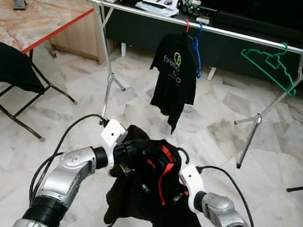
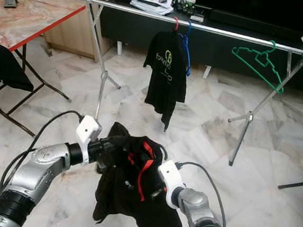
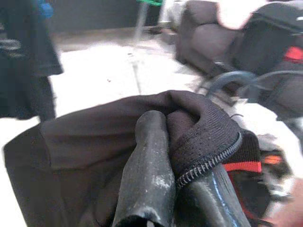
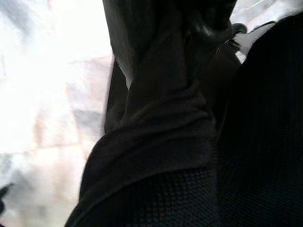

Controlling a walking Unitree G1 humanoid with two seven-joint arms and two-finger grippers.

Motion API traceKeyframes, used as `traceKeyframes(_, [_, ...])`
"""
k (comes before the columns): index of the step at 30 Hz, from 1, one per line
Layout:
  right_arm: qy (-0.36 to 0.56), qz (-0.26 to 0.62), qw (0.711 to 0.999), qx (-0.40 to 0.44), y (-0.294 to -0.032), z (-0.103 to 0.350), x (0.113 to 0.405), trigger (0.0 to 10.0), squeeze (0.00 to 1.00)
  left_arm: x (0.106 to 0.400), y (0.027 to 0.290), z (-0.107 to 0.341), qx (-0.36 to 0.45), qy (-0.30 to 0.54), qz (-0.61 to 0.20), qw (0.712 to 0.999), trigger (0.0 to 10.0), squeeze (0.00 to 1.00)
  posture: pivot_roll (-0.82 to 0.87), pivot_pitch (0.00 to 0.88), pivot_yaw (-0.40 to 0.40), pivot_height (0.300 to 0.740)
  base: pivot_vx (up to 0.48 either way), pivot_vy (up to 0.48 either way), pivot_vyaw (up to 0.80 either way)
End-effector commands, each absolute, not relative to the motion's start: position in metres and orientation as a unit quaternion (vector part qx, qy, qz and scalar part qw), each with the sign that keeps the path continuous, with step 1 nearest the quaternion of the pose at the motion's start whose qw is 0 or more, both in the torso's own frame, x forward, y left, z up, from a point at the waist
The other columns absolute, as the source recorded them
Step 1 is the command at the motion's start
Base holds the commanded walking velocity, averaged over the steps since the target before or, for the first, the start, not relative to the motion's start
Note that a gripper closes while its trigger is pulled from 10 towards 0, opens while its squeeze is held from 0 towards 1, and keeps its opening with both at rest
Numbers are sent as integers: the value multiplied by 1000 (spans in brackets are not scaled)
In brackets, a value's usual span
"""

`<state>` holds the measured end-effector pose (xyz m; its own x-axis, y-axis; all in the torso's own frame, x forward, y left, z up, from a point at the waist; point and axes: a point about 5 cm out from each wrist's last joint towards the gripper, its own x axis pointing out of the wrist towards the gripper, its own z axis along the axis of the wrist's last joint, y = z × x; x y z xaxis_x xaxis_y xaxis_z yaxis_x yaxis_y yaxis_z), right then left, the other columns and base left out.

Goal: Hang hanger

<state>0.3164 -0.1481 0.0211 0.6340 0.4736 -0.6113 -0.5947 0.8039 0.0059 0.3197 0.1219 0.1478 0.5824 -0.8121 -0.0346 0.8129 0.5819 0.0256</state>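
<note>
Both my grippers — left [image 1: 127,162] pinched shut on the black shirt [image 1: 149,198], right [image 1: 178,196] buried in it, grip unclear — rack [image 1: 212,28] ahead.

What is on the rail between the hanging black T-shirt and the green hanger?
A blue hanger: in the left eye view it hangs just right of the black T-shirt, and the rail runs bare from there to the green hanger.
</note>
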Motion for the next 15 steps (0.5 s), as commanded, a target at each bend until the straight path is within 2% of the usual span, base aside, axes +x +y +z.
traceKeyframes(1, [306, 272, 908, -89, -152, 22, 319, 0, 0, 314, 116, 154, 21, 4, -485, 874, 784, 0, -7, 130, -46, 740, 0, 0, 0])
traceKeyframes(2, [288, 251, 922, -59, -152, 29, 324, 0, 0, 310, 115, 149, 23, 17, -496, 868, 1176, 0, -5, 126, -43, 740, 0, 0, 0])
traceKeyframes(3, [276, 243, 929, -42, -151, 33, 328, 0, 0, 309, 115, 145, 32, 26, -497, 866, 3137, 0, -5, 126, -43, 740, 0, 0, 0])
traceKeyframes(4, [268, 238, 933, -32, -151, 35, 330, 0, 0, 308, 115, 143, 39, 32, -498, 866, 3137, 0, -5, 126, -43, 740, 0, 0, 0])
traceKeyframes(5, [261, 238, 935, -22, -150, 38, 332, 0, 0, 308, 115, 140, 48, 39, -495, 867, 6314, 0, -5, 123, -41, 740, 0, 0, 0])
traceKeyframes(7, [256, 240, 936, -14, -149, 40, 333, 0, 0, 308, 116, 137, 54, 45, -490, 869, 6314, 0, -6, 121, -40, 740, 0, 0, 0])
traceKeyframes(8, [244, 248, 938, -5, -145, 45, 336, 0, 0, 308, 118, 133, 59, 58, -480, 873, 10000, 0, -6, 120, -40, 740, 0, 0, 0])
traceKeyframes(13, [216, 265, 940, 12, -139, 56, 343, 0, 0, 308, 121, 128, 69, 72, -468, 878, 10000, 0, -4, 117, -41, 740, 0, 0, 0])
traceKeyframes(14, [213, 269, 939, 15, -138, 58, 344, 0, 0, 308, 121, 128, 69, 75, -467, 878, 10000, 169, -6, 117, -41, 740, 0, 0, 0])
traceKeyframes(15, [212, 274, 938, 13, -137, 58, 344, 0, 0, 308, 122, 127, 68, 76, -466, 879, 10000, 733, -6, 117, -41, 740, 0, 0, 0])
